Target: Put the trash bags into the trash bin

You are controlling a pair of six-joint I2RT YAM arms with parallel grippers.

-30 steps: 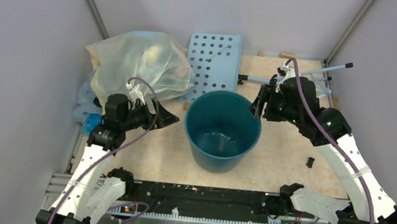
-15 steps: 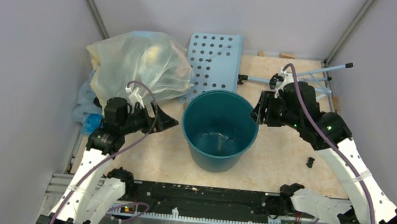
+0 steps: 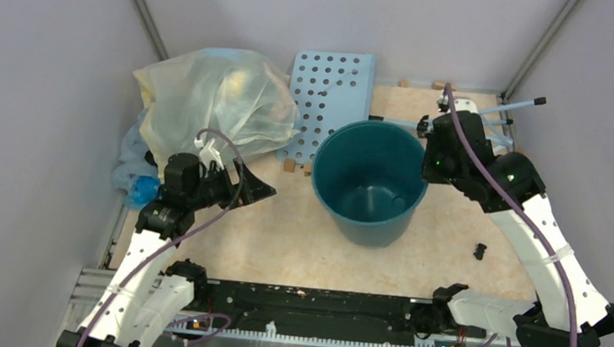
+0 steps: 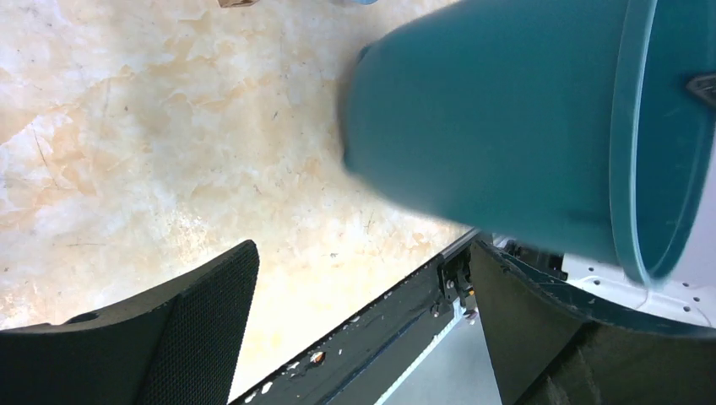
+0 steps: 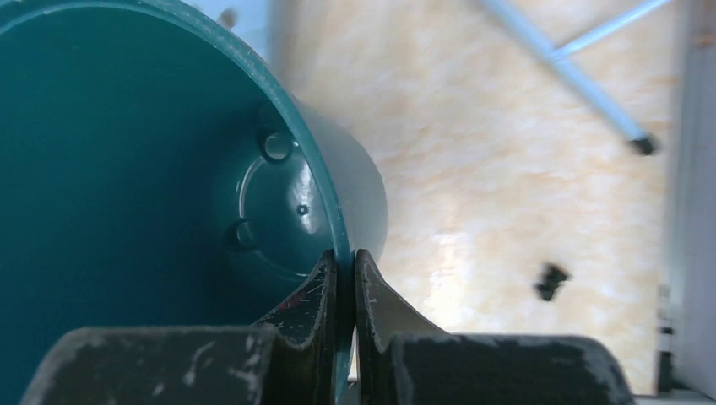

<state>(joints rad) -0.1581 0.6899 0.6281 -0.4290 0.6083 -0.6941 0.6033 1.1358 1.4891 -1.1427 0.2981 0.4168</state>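
Observation:
The dark teal trash bin [image 3: 368,188] stands right of the table's middle, tilted, its inside bare. My right gripper [image 3: 424,158] is shut on its right rim; in the right wrist view the two fingers [image 5: 314,291] pinch the bin's [image 5: 127,169] thin wall between them. A pale blue trash bag [image 3: 128,159] lies crumpled at the far left edge, partly under a larger yellowish bag. My left gripper [image 3: 263,188] is open near it, pointing right with nothing between its fingers. The left wrist view has the bin's outer wall [image 4: 507,126] beyond my open left gripper [image 4: 363,253].
A big yellowish translucent bag [image 3: 217,97] with stuff inside fills the back left. A light blue perforated panel [image 3: 332,99] leans behind the bin. Pale blue rods [image 3: 496,115] lie at the back right. A small black piece [image 3: 480,251] sits on the right.
My right gripper has shut on the bin's rim. The bin has shifted right and toward the back, and now tilts. The left arm has hardly moved.

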